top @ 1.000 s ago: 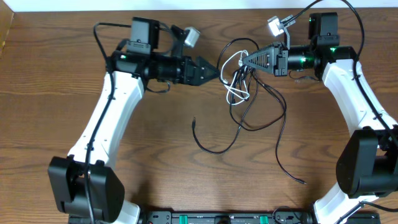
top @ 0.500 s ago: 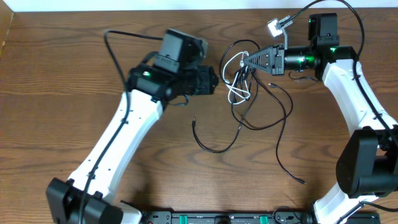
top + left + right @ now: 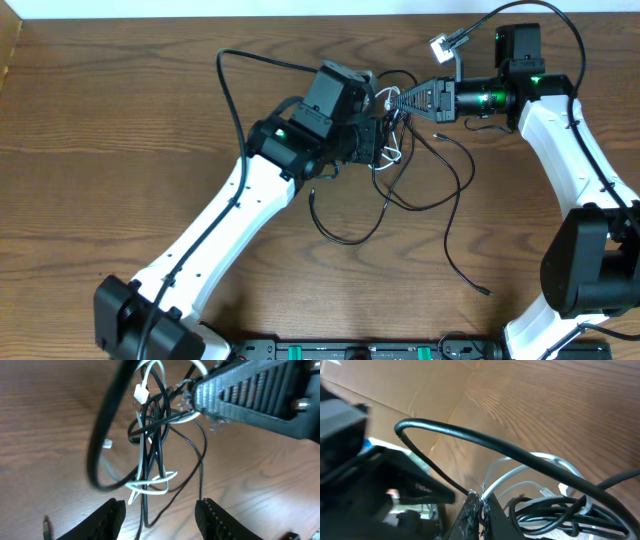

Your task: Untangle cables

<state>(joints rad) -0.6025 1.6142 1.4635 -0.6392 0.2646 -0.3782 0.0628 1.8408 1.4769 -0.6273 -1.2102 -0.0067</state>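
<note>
1. Brown wood-grain worktop carries everything; the knot sits toward its far edge, between the two arms; the black cable trails loose loops and a free plug toward the near side; the white cable winds through the knot's middle.
2. At the knot's top, the right fingers are pressed together and seem to pinch the white cable, with black strands bunched at the same tip; that hold is on a very thin strand, so a sideways tug could slide it out and let the bundle drop.
3. Lower down, the left fingers are spread and hover just over the knot's hanging part, gripping nothing; several strands, black and white, run between them; closing now would likely catch more than one strand, and pulling a bunch against the other grip would cinch the knot rather than loosen it.
4. Both sets of fingers stand near each other; a pull on the wrong line could knock one against the other.
5. One thick-looking strand of the black cable arcs just beside the knot; it could hook a loop and drag it along.
6. Drawn through a loop, the free plug could catch and lock the tangle.
</note>
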